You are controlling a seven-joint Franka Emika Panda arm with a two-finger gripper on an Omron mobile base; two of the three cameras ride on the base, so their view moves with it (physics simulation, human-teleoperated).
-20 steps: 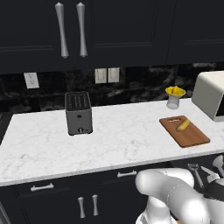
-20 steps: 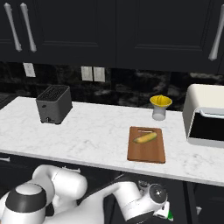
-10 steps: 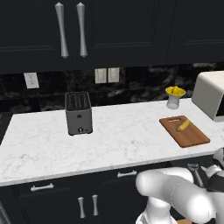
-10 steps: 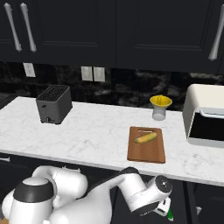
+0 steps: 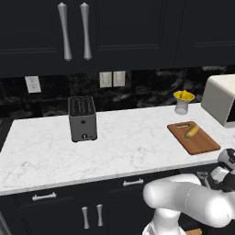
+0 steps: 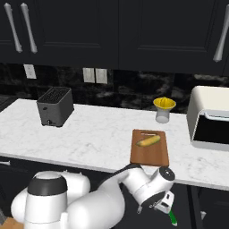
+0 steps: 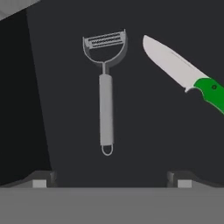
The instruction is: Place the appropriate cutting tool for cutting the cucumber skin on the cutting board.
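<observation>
A grey Y-shaped peeler (image 7: 105,100) lies on the dark floor of a drawer, head towards the top of the hand view. Beside it, at the right, lies a knife (image 7: 183,72) with a green handle (image 6: 172,218). My gripper (image 7: 109,181) hangs above them, open, fingertips (image 7: 41,180) wide apart with nothing between them, and the peeler's handle end sits just beyond the gap. The gripper (image 6: 157,206) is below the counter's front edge. On the counter the reddish-brown cutting board (image 6: 152,154) (image 5: 198,143) carries the yellowish-green cucumber (image 6: 148,141) (image 5: 192,131).
A white cup with a yellow top (image 6: 164,108) (image 5: 183,101) stands behind the board. A white toaster oven (image 6: 210,117) (image 5: 222,98) is at the counter's right end, and a dark toaster (image 6: 55,106) (image 5: 82,118) towards the left. Dark cabinets hang above.
The hand has swung upward and a little to the right below the counter's front edge. Nothing on the counter has moved.
</observation>
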